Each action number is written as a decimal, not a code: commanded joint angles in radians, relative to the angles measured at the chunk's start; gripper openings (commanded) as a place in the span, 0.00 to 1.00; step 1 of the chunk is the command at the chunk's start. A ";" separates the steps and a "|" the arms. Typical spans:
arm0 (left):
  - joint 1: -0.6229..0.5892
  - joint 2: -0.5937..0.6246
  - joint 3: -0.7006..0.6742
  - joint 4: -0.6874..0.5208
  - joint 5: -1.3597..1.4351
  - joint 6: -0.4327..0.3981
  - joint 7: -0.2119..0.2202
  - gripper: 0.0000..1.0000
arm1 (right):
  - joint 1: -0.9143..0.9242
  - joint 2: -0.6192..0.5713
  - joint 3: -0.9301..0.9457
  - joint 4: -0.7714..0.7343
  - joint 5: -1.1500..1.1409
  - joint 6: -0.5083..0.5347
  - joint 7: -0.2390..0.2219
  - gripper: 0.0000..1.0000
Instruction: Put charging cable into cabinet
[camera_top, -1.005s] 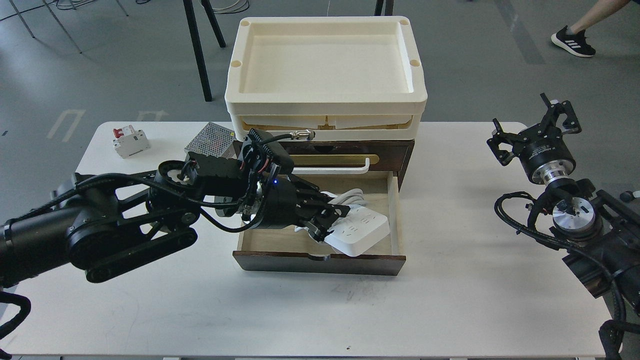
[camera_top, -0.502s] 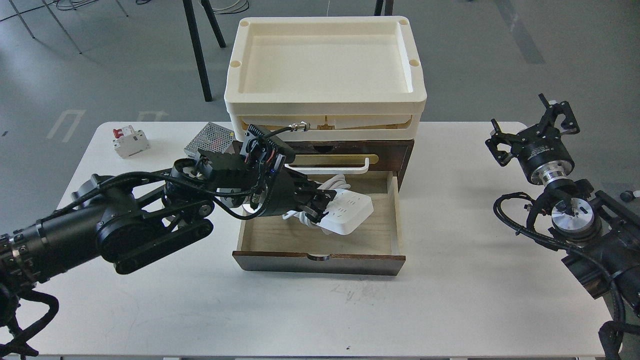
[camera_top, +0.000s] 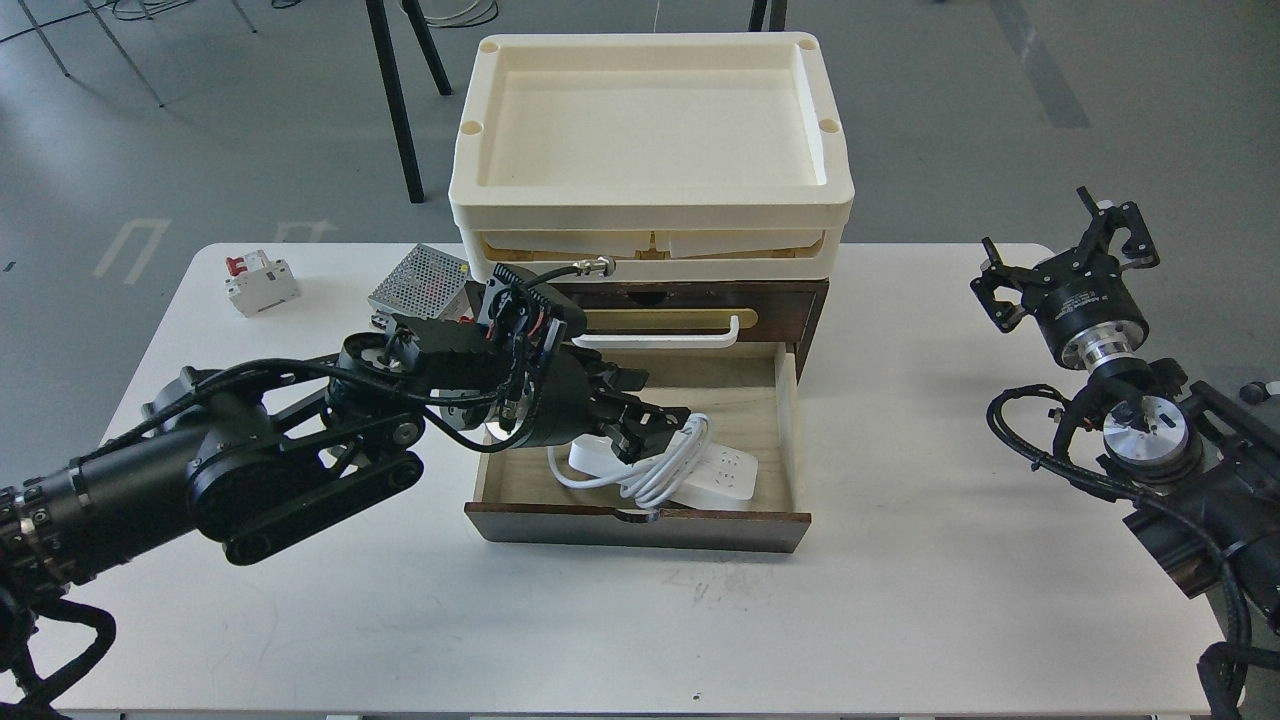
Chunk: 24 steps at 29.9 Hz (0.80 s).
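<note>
My left gripper (camera_top: 640, 420) sits inside the open drawer of the cabinet (camera_top: 790, 330), hemmed by the white handle (camera_top: 660, 340) just behind and above. The charging cable (camera_top: 690, 470) fills the drawer's front middle; bare floor shows at the right rear. My right gripper (camera_top: 1065, 265) hangs over the table (camera_top: 900, 600), whose right and front stretches lie free. A power supply box (camera_top: 420, 280) stands left of the cabinet.

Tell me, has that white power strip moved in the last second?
Yes. The charging cable has dropped from above the drawer's front edge to lie inside the open drawer of the cabinet, and the left gripper has let it go.
</note>
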<state>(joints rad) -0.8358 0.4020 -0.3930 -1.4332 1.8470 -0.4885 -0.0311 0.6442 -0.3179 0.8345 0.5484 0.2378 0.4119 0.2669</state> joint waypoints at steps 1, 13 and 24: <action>0.001 0.026 -0.127 -0.099 -0.157 0.000 -0.029 0.94 | 0.000 0.000 0.000 0.001 0.000 0.001 0.000 1.00; 0.020 0.063 -0.681 -0.001 -1.131 0.000 -0.053 1.00 | 0.000 -0.001 0.000 -0.001 0.000 0.001 -0.002 1.00; 0.184 0.118 -0.830 0.422 -1.591 0.000 -0.058 1.00 | 0.003 0.000 0.002 -0.001 0.001 0.001 -0.002 1.00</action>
<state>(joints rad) -0.6852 0.5146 -1.2198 -1.1431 0.3132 -0.4885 -0.0877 0.6471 -0.3176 0.8360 0.5473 0.2379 0.4110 0.2653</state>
